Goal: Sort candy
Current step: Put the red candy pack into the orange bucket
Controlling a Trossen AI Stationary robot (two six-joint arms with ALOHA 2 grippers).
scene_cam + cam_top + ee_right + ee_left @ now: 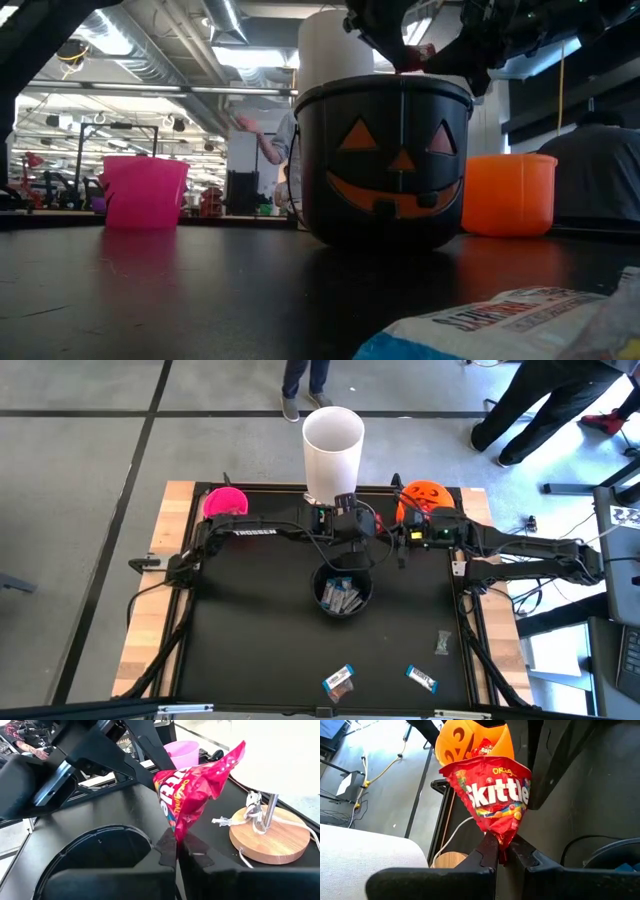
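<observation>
Both arms are meeting over the middle of the table, just behind the black pumpkin bucket point(343, 592). The left gripper point(502, 851) is pinching one corner of a red Skittles packet point(492, 795) — its fingers are clamped tight on the crimped edge. The right gripper point(177, 847) is clenched on the opposite corner of the same packet, so the packet is hanging stretched between the two claws, off the table (in the high view a bit of its red shows between the grippers).

The black pumpkin bucket is sitting near table centre and is holding several blue-and-white mini bars point(342, 598). Behind it a tall white lamp point(331, 448) is standing on a round wooden base point(270, 836) at the far edge. The pink cup point(225, 501) is standing at the far left corner; the orange pumpkin bucket point(424, 497) is standing at the far right, with red candy showing inside it in the left wrist view.

Loose candy is lying near the front edge, well apart from the grippers — a brownish wrapper beside a blue-and-white bar point(339, 679), another blue-and-white bar point(422, 678) to its right, and a small grey wrapper point(443, 645) farther right.

People's legs point(305, 385) are showing beyond the table's far side.
</observation>
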